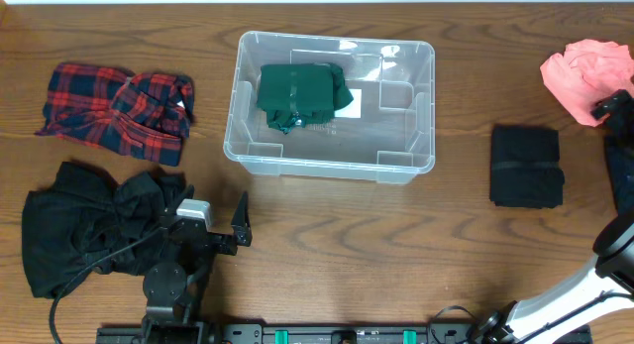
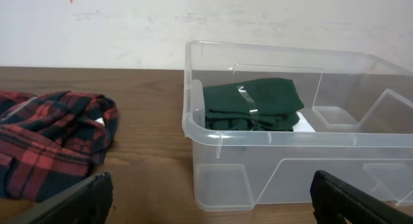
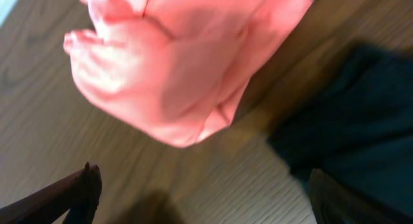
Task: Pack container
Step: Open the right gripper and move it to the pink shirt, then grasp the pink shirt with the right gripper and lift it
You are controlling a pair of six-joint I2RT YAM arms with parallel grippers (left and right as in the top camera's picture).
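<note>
The clear plastic container (image 1: 411, 121) stands at the table's middle back, with a folded dark green garment (image 1: 300, 94) in its left half. It also shows in the left wrist view (image 2: 284, 153), with the green garment (image 2: 255, 102) inside. My left gripper (image 1: 220, 223) is open and empty in front of the container's left corner, well above the table (image 2: 206, 201). My right gripper (image 1: 616, 108) is at the far right edge, open and empty (image 3: 203, 198), just beside a crumpled pink garment (image 1: 586, 71) (image 3: 174, 62).
A red plaid shirt (image 1: 117, 111) (image 2: 48, 143) lies at the left. A crumpled black garment (image 1: 94, 230) lies front left by the left arm. A folded black garment (image 1: 527, 166) lies right of the container. A dark blue garment (image 3: 348, 133) lies at the right edge.
</note>
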